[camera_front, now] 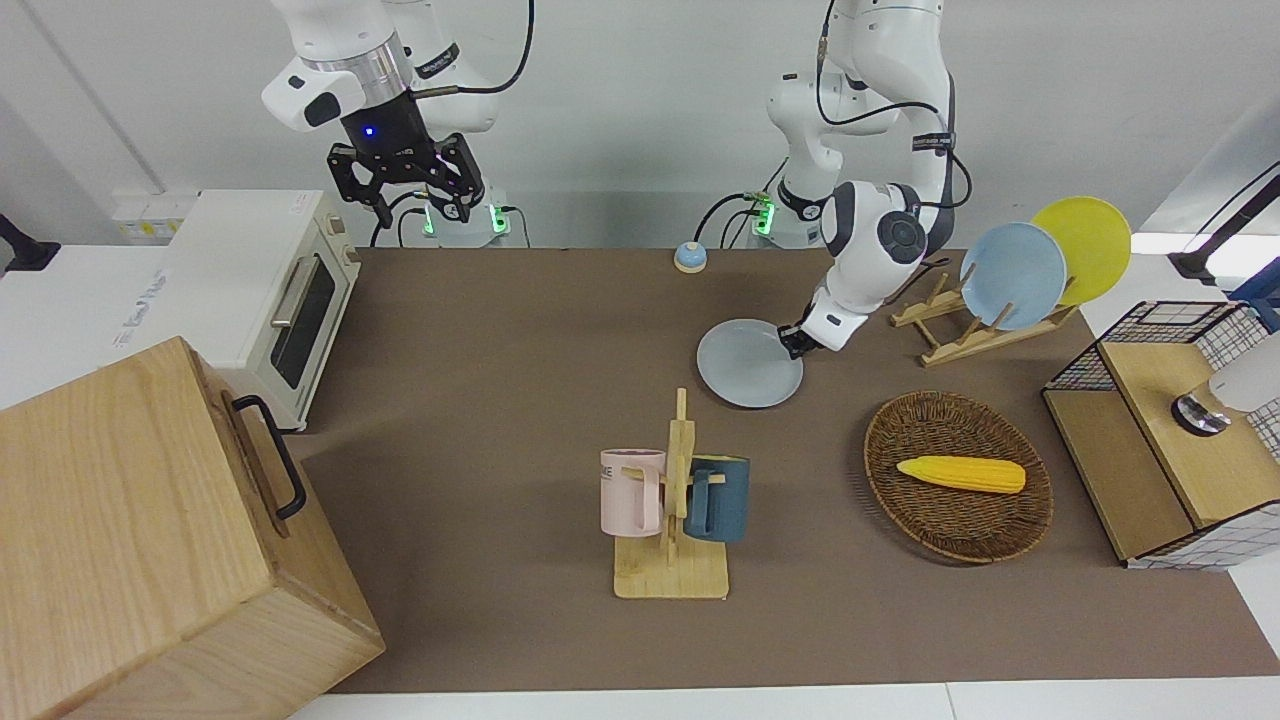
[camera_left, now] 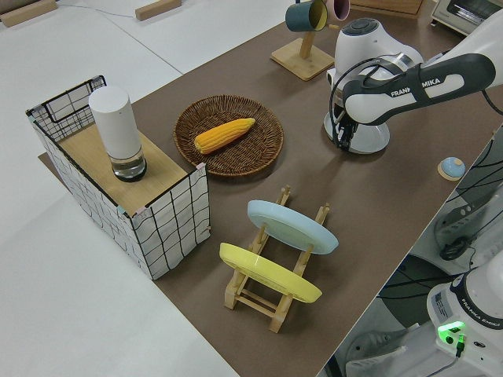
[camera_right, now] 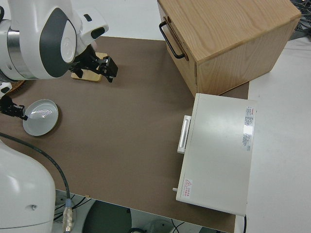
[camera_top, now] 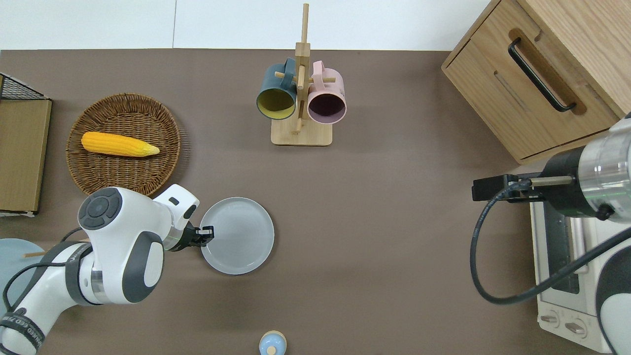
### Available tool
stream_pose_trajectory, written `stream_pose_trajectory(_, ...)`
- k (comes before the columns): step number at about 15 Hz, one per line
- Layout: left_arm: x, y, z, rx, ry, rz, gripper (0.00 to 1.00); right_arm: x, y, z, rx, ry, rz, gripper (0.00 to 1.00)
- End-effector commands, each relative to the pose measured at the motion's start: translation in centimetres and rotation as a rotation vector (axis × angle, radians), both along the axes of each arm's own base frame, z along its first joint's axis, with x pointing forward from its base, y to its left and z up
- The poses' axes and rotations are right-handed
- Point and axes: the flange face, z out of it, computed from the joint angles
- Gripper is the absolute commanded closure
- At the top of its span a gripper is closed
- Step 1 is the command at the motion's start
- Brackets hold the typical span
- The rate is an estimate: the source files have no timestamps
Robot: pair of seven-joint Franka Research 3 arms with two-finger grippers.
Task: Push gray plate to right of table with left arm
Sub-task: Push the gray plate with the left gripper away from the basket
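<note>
The gray plate (camera_front: 748, 364) lies flat on the brown table (camera_front: 500, 340), nearer to the robots than the mug rack; it also shows in the overhead view (camera_top: 239, 236), the left side view (camera_left: 365, 141) and the right side view (camera_right: 42, 118). My left gripper (camera_front: 795, 343) (camera_top: 207, 231) is down at table level, shut, and touches the plate's rim on the side toward the left arm's end. It holds the rim. My right gripper (camera_front: 418, 205) is open and empty, and its arm is parked.
A mug rack (camera_front: 672, 500) holds a pink and a teal mug. A wicker basket (camera_front: 900, 440) holds a corn cob. A wooden rack bears a sky-blue plate (camera_front: 1012, 275) and a yellow plate (camera_front: 1085, 245). Toaster oven (camera_front: 270, 285), wooden cabinet (camera_front: 130, 530), small bell (camera_front: 690, 257).
</note>
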Motion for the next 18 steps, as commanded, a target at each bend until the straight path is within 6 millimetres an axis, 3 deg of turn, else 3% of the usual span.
stream_pose_trajectory(1,-1.1,-3.4,-0.5,-0.002,-0.006,0.031,1.00,0.1,0.0,0.3,0.018,0.000,-0.002,0.005)
stream_pose_trajectory(6,-2.2,-7.5,-0.2,-0.008,-0.019,0.061,1.00,0.1,0.0,0.3,0.018,0.000,-0.002,0.005)
stream_pose_trajectory(18,-4.1,-13.6,-0.1,-0.029,-0.059,0.153,1.00,0.1,0.0,0.3,0.018,0.000,-0.002,0.005)
